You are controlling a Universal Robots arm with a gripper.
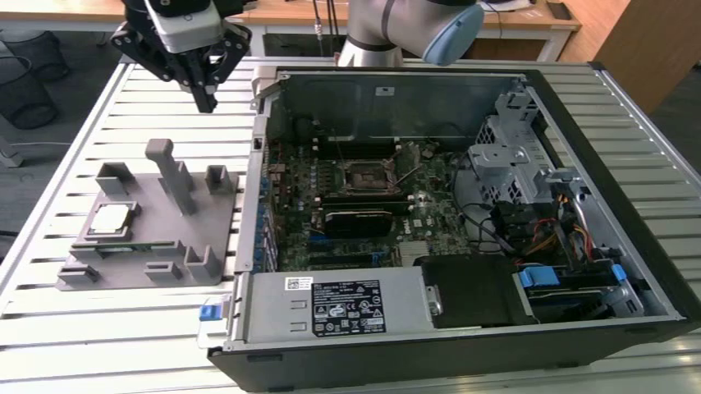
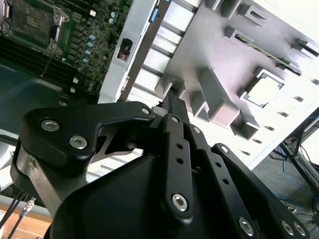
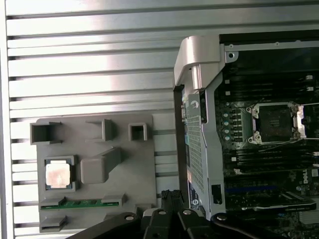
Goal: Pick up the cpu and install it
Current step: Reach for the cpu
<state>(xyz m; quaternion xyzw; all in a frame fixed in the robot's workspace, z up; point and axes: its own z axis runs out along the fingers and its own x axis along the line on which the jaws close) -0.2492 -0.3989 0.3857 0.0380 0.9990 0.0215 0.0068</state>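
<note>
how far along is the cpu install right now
Nothing looks done yet: the small silvery square cpu sits in its pocket on the grey plastic fixture, and the dark square metal-framed socket on the motherboard looks empty. In hand, nothing: the black gripper hangs above the slatted table near the fixture, jaws together, apart from the cpu. Both the pickup and the install are left.

I get bright, even light from overhead. In the first wrist view the table slats [image 3: 99, 55] glare in white bands, and the cpu [image 3: 58, 175] top washes out pale. In the second wrist view the fixture [image 2: 214, 64] burns out toward its far corner. Inside the case [image 1: 395, 98] it is dimmer, with soft shadows.
</note>
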